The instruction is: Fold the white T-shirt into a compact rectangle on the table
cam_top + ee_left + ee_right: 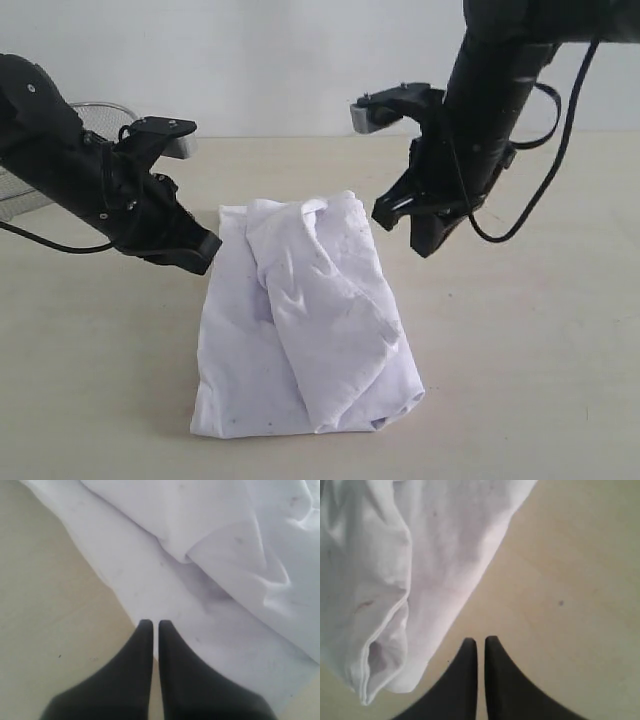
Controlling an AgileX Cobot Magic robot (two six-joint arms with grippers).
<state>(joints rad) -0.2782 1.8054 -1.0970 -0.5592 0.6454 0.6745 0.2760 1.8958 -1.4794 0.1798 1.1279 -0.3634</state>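
Observation:
The white T-shirt (300, 330) lies folded in a rough, rumpled rectangle in the middle of the table (530, 380), one flap lapped over its right side. No red band shows. My left gripper (205, 250) hovers shut just off the shirt's far left edge, holding nothing. In the left wrist view its black fingertips (154, 625) sit at the border of the T-shirt (225, 555). My right gripper (400, 225) hangs shut above the table beside the shirt's far right corner. The right wrist view has that gripper (480, 641) over bare table, the T-shirt (395, 580) apart from it.
A round silver wire-mesh basket (100, 115) stands at the back left behind the left arm. A black cable (560, 150) loops down from the right arm. The table's back edge meets a pale wall.

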